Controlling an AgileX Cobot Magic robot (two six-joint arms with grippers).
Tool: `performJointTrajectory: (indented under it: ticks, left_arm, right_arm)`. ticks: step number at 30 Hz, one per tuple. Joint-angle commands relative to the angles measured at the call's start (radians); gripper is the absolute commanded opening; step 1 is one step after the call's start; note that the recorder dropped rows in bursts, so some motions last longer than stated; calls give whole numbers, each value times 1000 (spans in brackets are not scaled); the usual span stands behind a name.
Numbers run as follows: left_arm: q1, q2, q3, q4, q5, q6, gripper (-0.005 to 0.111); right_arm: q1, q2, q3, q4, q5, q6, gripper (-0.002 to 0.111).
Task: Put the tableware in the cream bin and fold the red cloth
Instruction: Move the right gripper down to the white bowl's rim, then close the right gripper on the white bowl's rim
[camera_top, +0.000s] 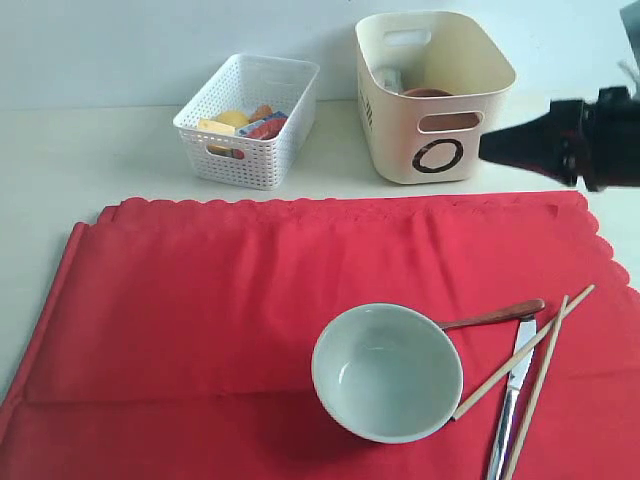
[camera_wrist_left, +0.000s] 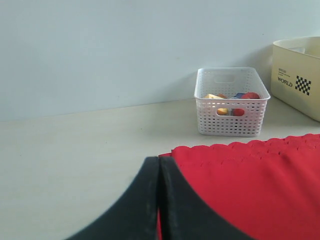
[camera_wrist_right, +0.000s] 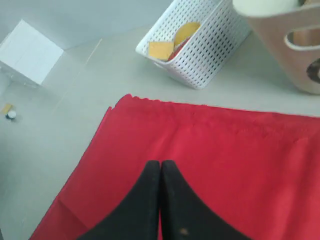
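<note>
My left gripper (camera_wrist_left: 159, 160), right gripper (camera_wrist_right: 160, 163): shut, empty. Risk: light wooden chopsticks (camera_top: 524, 353) crossing silver knife (camera_top: 503, 425), red scalloped cloth's (camera_top: 200, 300) right edge; grasping one could scatter both

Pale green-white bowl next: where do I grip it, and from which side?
Probably pinch the rim of the pale green-white round bowl from above, straddling its wall: it sits upright, mouth open. Take its left edge in the exterior view; the brown-handled spoon and light wooden chopsticks crowd its right.
</note>
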Motion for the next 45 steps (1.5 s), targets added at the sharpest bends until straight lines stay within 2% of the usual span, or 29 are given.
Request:
performJointTrajectory:
  ticks: [1,12,18,22,27,29,39,45]
  left_arm:
    - [4,-6,3,-1,-1,-2,1]
    - [4,-6,3,-1,-1,-4,1]
    - [4,-6,3,-1,-1,-2,1]
    - [4,-6,3,-1,-1,-2,1]
    - [4,-6,3,-1,-1,-5,1]
    - [4,-6,3,-1,-1,-5,1]
    - [4,-6,3,-1,-1,-2,1]
    - [4,-6,3,-1,-1,-4,1]
  right_arm:
    - [0,-19,136,57,52,-198,0]
    - [11,-9,193,-19,101,-309,0]
    - [172,-9,193,-34,-70,-286,0]
    - [266,-9,191,-20,-257,-245,13]
    - [304,-9,190,17,-391,-193,44]
    - [304,-9,190,17,-381,-193,51]
    - [322,32,190,7,-306,-195,52]
    - [409,85,190,9,-458,-195,52]
